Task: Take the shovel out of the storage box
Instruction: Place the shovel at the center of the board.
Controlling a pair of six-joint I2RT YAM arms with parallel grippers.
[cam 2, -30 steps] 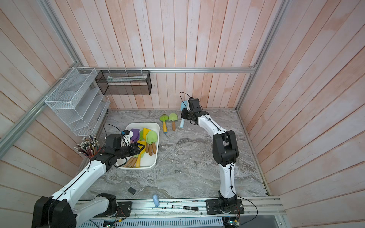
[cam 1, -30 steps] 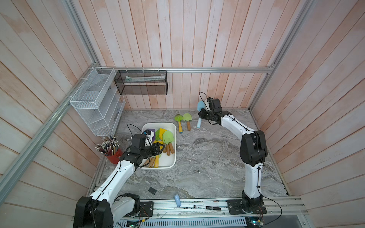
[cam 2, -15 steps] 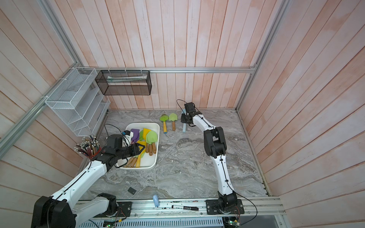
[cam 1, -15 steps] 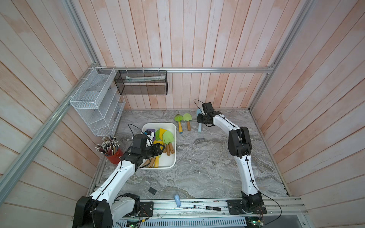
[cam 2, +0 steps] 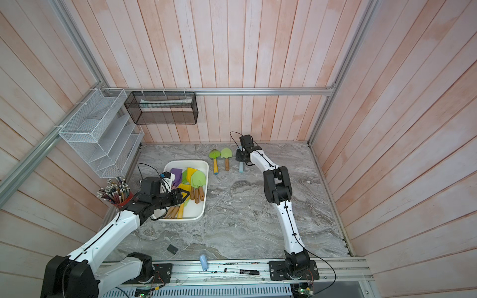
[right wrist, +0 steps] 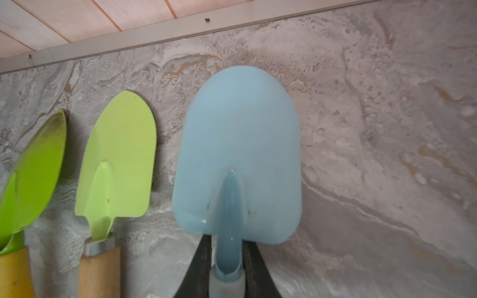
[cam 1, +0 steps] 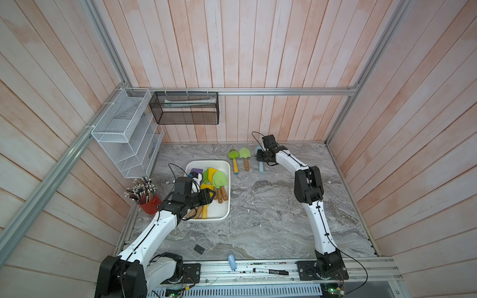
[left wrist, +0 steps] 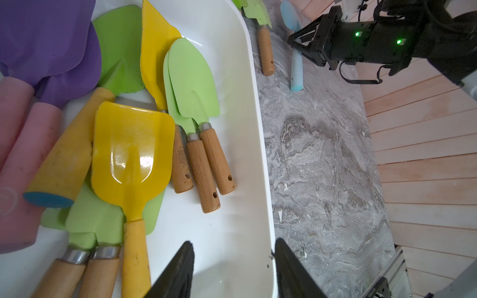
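The white storage box [cam 1: 224, 165] [cam 2: 204, 165] [left wrist: 260, 144] holds several shovels: yellow [left wrist: 131, 147], green [left wrist: 191, 80] and purple [left wrist: 46, 38]. My left gripper [cam 1: 212, 195] [cam 2: 186, 194] [left wrist: 232, 245] hangs open at the box's near right side, one finger inside and the other by the rim, holding nothing. At the back of the table my right gripper [cam 1: 260, 157] [cam 2: 238, 156] [right wrist: 227, 242] is shut on the neck of a light blue shovel [right wrist: 240, 154] [cam 1: 261, 167] [left wrist: 296, 69]. That shovel is outside the box, low on the marble beside two green shovels [cam 1: 233, 154] [cam 1: 244, 153].
A red cup of pencils [cam 1: 148, 201] stands left of the box. A white wire rack [cam 1: 126, 134] and a black mesh basket [cam 1: 184, 108] hang on the walls. Near the front rail lie a small black piece [cam 1: 199, 249], a blue object [cam 1: 231, 261] and a marker [cam 1: 269, 271].
My right arm has swung left and come down, bringing the blue shovel from a raised tilt to lie beside the green shovels. The left arm has not moved.
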